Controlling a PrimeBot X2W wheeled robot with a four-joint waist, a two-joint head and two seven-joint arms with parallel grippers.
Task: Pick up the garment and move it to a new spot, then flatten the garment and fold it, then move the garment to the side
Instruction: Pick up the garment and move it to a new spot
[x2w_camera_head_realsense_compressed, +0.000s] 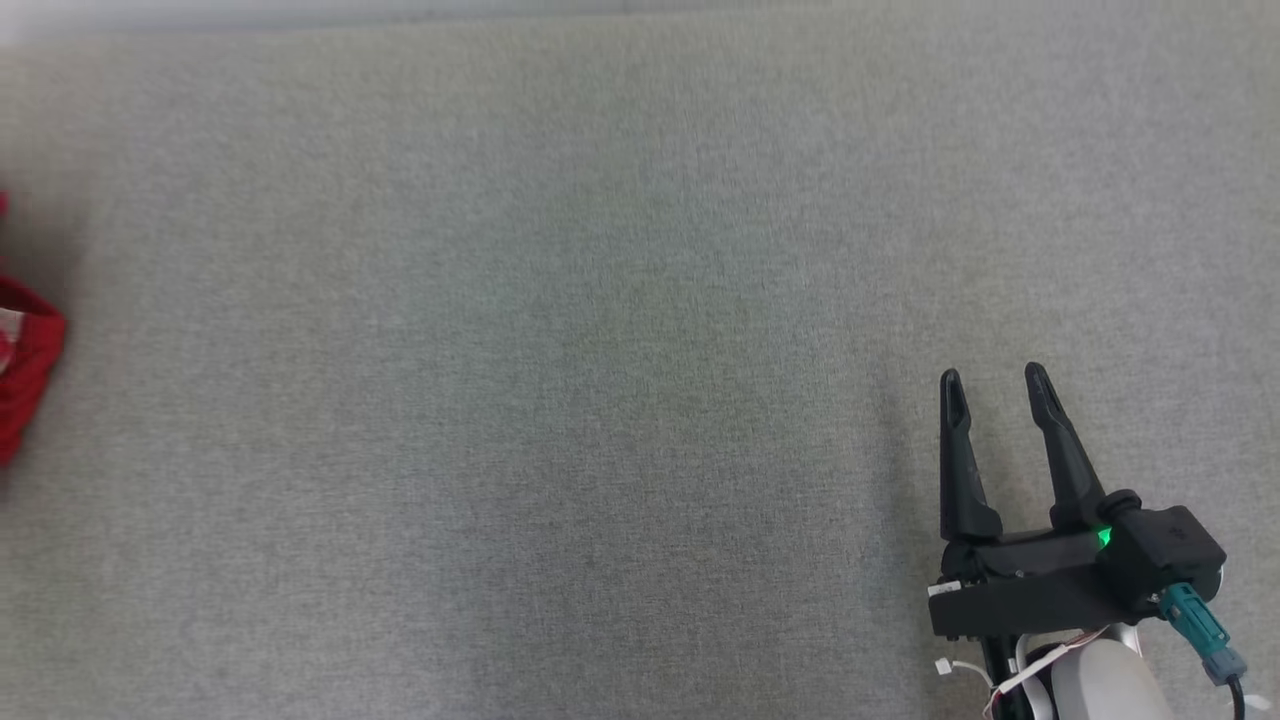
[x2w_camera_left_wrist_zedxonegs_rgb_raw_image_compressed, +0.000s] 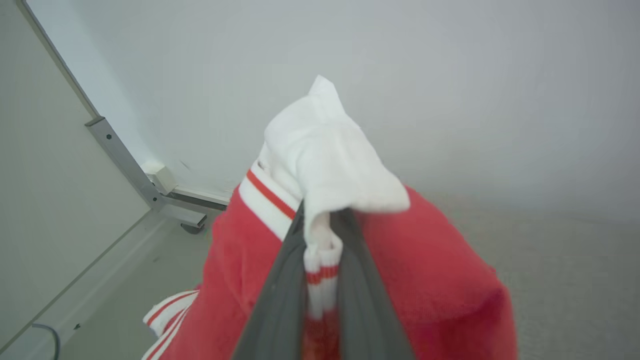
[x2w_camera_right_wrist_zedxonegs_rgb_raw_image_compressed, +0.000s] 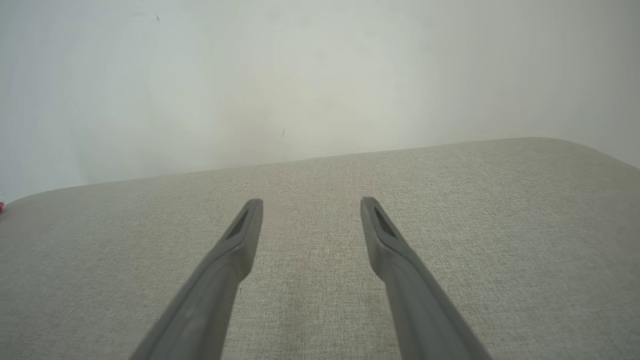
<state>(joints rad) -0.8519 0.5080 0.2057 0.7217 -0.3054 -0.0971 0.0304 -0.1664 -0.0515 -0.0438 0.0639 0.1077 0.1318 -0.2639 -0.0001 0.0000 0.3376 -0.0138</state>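
The garment (x2w_camera_left_wrist_zedxonegs_rgb_raw_image_compressed: 440, 280), red with white striped trim, sits at the left edge of the surface (x2w_camera_head_realsense_compressed: 560, 350), its white fold pinched in the closed left gripper (x2w_camera_left_wrist_zedxonegs_rgb_raw_image_compressed: 322, 225). The right gripper (x2w_camera_head_realsense_compressed: 990, 375) hovers over the surface's near right part, wide open and empty.

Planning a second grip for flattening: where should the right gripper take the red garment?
Probably the striped cuff at the left wrist view's lower left, a free, thin banded edge. The left gripper pinches another striped band of the red garment. The open right gripper would come in from the garment's right, across the grey surface.
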